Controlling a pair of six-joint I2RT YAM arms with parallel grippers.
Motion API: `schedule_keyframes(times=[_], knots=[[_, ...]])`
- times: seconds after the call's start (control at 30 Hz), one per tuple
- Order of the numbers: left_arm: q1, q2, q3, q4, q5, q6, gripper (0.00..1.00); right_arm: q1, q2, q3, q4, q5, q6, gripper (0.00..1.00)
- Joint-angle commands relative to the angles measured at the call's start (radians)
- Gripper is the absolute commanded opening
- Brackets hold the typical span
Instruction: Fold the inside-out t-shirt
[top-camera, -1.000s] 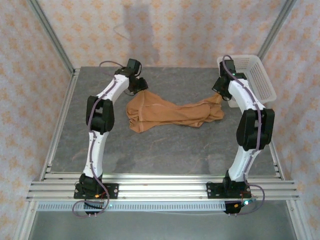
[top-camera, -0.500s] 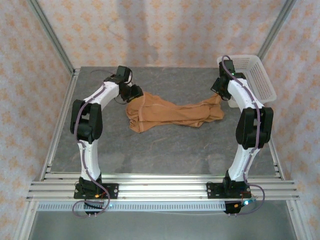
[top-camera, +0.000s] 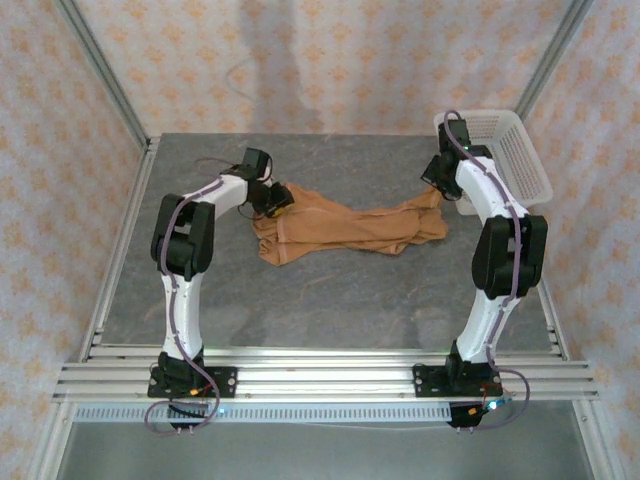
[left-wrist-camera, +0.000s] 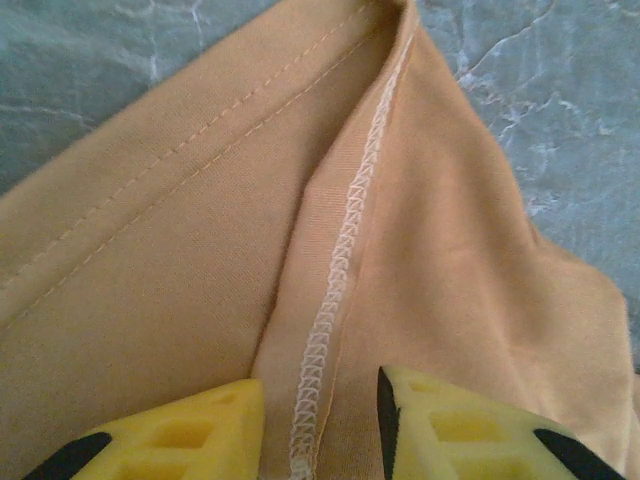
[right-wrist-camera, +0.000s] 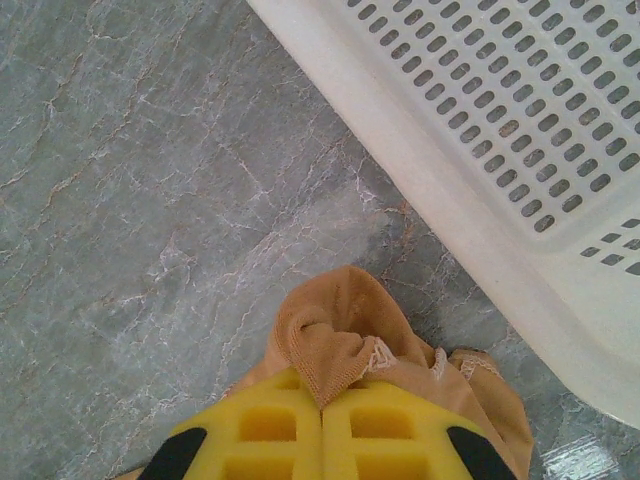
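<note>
Right gripper (right-wrist-camera: 322, 400) is clamped on a bunched end of the inside-out t-shirt (top-camera: 345, 228). The white basket (right-wrist-camera: 470, 130) lies just ahead of it, to its right. Left gripper (left-wrist-camera: 320, 405) stands part-open, jaws straddling a stitched seam. The shirt lies stretched between both grippers on the bench (top-camera: 330, 300).

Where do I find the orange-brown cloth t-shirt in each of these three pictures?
Top view: orange-brown cloth t-shirt stretched across mid-table between the arms.
Left wrist: across most of the picture, white seam central.
Right wrist: bunched tip at bottom centre.
Shared landmark: grey marbled tabletop.
</note>
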Motion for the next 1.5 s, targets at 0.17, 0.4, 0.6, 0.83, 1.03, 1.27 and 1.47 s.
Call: schedule_keyframes(times=[0.17, 0.4, 0.6, 0.83, 1.03, 1.27, 1.47], knots=[[-0.021, 0.035, 0.045, -0.022, -0.018, -0.014, 0.00, -0.004, -0.034, 0.029, -0.006, 0.001, 0.000, 0.00], [-0.023, -0.055, 0.170, -0.210, -0.123, 0.043, 0.00, -0.004, -0.054, 0.049, -0.030, 0.013, -0.009, 0.00], [-0.026, -0.195, 0.246, -0.327, -0.211, 0.080, 0.00, -0.004, -0.099, 0.050, -0.050, 0.012, -0.010, 0.00], [-0.031, -0.274, 0.162, -0.301, -0.158, 0.076, 0.10, -0.004, -0.159, 0.018, -0.050, -0.003, -0.005, 0.00], [-0.037, -0.336, -0.079, -0.162, -0.146, 0.036, 0.35, 0.001, -0.176, -0.025, -0.034, -0.021, 0.006, 0.00], [-0.037, -0.338, -0.226, -0.053, -0.111, 0.001, 0.32, 0.008, -0.170, -0.017, -0.038, -0.020, 0.000, 0.00], [-0.038, -0.287, -0.249, -0.011, -0.100, -0.012, 0.32, 0.010, -0.165, -0.019, -0.036, -0.017, -0.002, 0.00]])
